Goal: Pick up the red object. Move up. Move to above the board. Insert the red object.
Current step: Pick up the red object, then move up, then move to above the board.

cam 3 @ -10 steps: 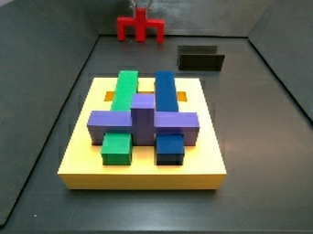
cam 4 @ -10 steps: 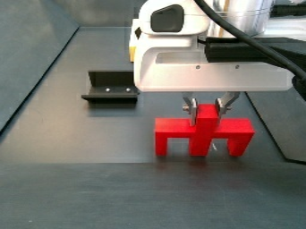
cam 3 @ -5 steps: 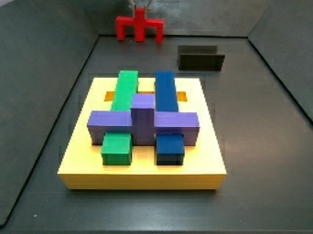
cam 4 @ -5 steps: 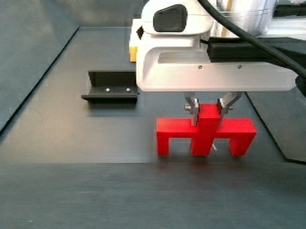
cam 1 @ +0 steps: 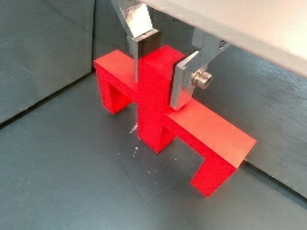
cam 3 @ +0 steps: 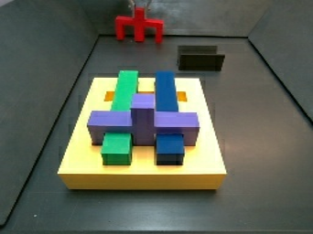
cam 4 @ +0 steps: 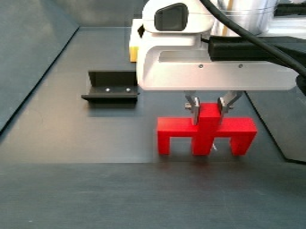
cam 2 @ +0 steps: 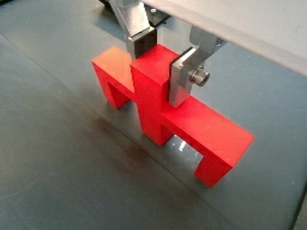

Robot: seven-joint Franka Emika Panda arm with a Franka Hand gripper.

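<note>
The red object (cam 4: 207,137) is an arch-like piece with two legs and a central stem, at the far end of the floor in a side view (cam 3: 141,27). My gripper (cam 4: 209,107) is shut on its stem, one silver finger on each side, as both wrist views show (cam 1: 162,72) (cam 2: 160,67). The piece (cam 1: 156,112) (cam 2: 180,117) hangs upright, its legs at or just above the dark floor. The yellow board (cam 3: 145,170) lies well apart from it, nearer the camera, bearing green, blue and purple blocks.
The dark fixture (cam 3: 202,59) stands on the floor to the right of the red object in one side view, and to its left in the other (cam 4: 110,87). Grey walls slope up around the floor.
The gripper and the red object have hardly moved. The board and fixture have not moved.
</note>
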